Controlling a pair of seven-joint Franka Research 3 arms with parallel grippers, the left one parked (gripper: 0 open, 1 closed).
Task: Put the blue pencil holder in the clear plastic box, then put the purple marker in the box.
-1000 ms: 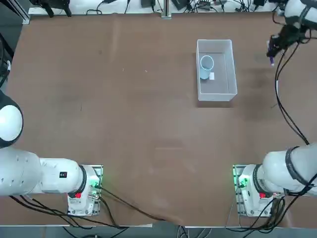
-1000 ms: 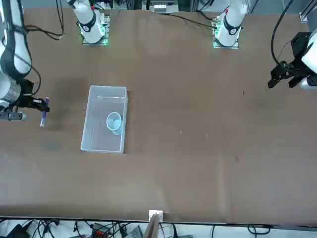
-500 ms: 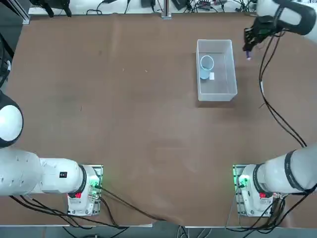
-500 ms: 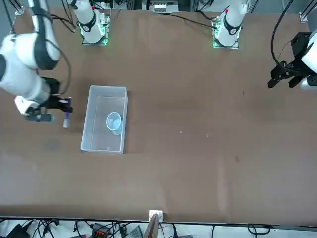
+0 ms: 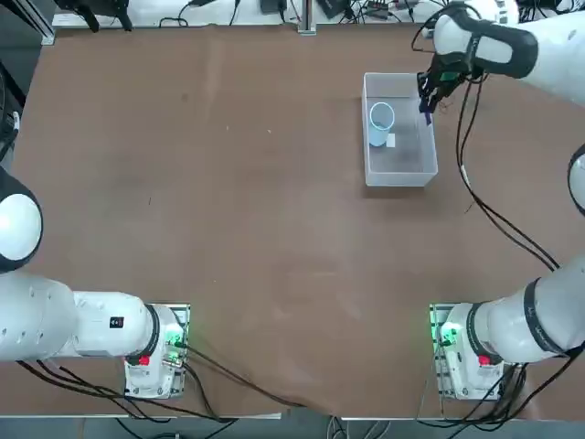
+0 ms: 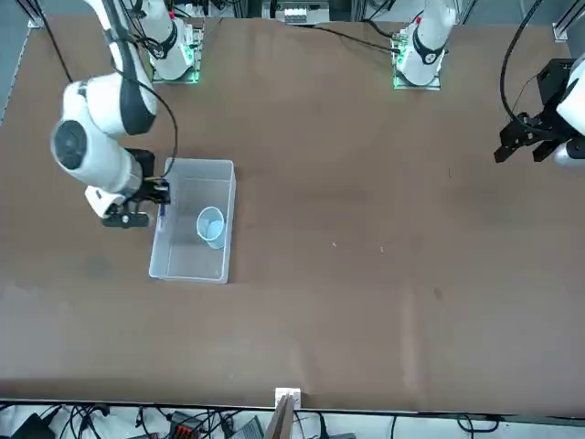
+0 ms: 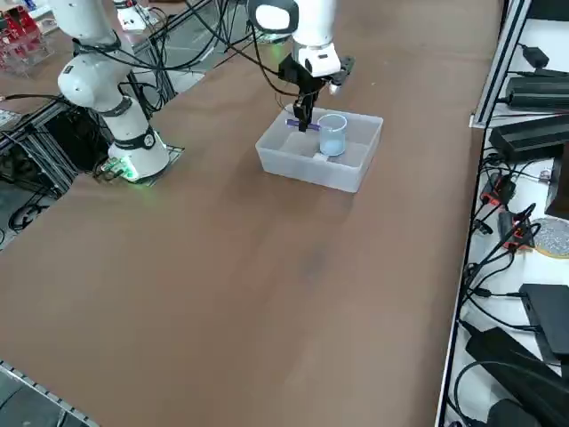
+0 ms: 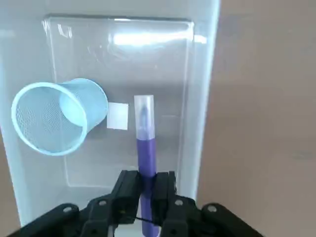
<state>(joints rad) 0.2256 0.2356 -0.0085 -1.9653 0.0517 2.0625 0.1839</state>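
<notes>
Tool: right gripper (image 8: 147,183), closed on the marker.
Marker (image 8: 146,163): purple, over the box's right part in the top view.
Box (image 5: 399,172): top view, upper right of centre; apparently beneath the tool, for a short lowering.

Even, fairly bright light — white glare streak on bin floor (image 8: 148,37) | soft shadow beside bin

No readable text, brand, number or sign found. The small white label (image 8: 117,116) on the bottom of the clear plastic box (image 8: 168,59) shows no legible marking. Lettering on any other surface: none that can be made out.
</notes>
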